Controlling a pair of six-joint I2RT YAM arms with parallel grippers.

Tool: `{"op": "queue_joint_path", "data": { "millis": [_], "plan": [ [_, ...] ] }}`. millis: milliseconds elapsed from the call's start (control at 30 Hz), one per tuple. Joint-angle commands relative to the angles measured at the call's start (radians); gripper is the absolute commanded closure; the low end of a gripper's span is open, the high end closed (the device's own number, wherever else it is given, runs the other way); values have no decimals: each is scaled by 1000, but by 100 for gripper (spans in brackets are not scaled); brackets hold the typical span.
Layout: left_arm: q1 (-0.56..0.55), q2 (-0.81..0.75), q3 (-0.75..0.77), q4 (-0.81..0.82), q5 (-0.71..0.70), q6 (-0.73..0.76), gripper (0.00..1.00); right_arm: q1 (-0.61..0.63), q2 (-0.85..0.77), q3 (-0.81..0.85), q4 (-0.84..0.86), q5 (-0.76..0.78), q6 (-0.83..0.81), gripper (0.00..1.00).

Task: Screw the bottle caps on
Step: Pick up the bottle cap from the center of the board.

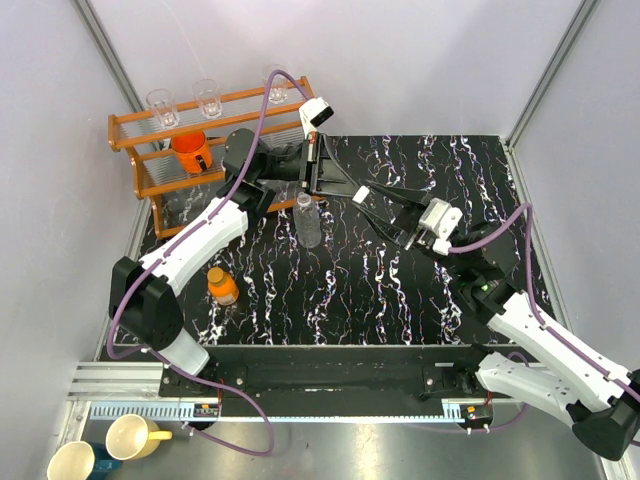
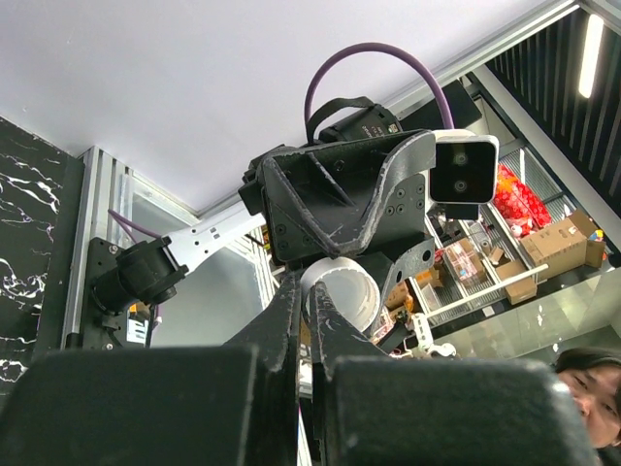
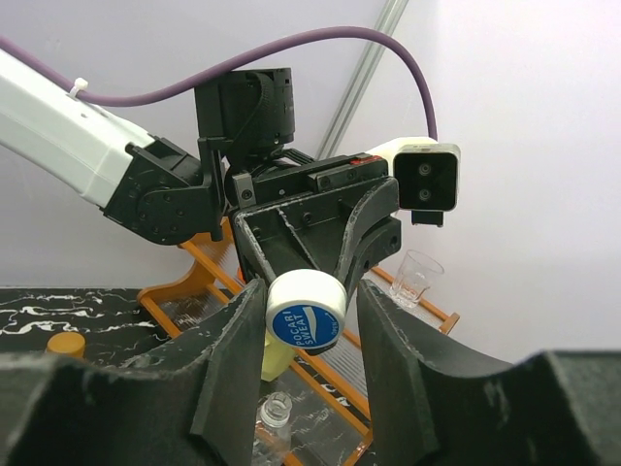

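1. An orange bottle point(image 1: 223, 286) stands at the near left of the counter point(image 1: 400, 290).
2. Farther in, a clear bottle point(image 1: 308, 225) stands upright at mid-counter, its mouth uncapped.
3. High above the counter, the left gripper point(image 2: 309, 296) is clamped on a white cap with a blue top point(image 3: 306, 313), holding it in the air.
4. The right gripper point(image 3: 310, 296) is open, one finger on each side of that cap.
5. At the far left, a wooden rack point(image 1: 150, 180) holds glasses point(image 1: 160, 105) and an orange mug point(image 1: 190, 150).
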Motion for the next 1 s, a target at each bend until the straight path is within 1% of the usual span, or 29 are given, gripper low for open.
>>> {"op": "queue_joint_path", "data": {
  "millis": [0, 200, 233, 333, 467, 600, 967],
  "plan": [
    [5, -39, -8, 49, -31, -18, 100, 11, 5, 16, 32, 22, 19, 55],
    [7, -47, -8, 72, -36, -34, 100, 11, 5, 18, 25, 24, 30, 57],
    [5, -50, -8, 72, -36, -35, 100, 13, 4, 18, 23, 26, 32, 60],
    [5, -53, -14, 80, -39, -41, 100, 13, -2, 16, 22, 32, 33, 62],
    [7, -60, -11, 92, -42, -55, 100, 11, -2, 7, 34, 36, 45, 54],
    [5, -67, -12, 106, -43, -64, 100, 11, -4, 1, 46, 44, 49, 50],
    [8, -76, -37, 106, -43, -58, 100, 11, -10, 8, 57, 35, 71, 60]
  ]
}}
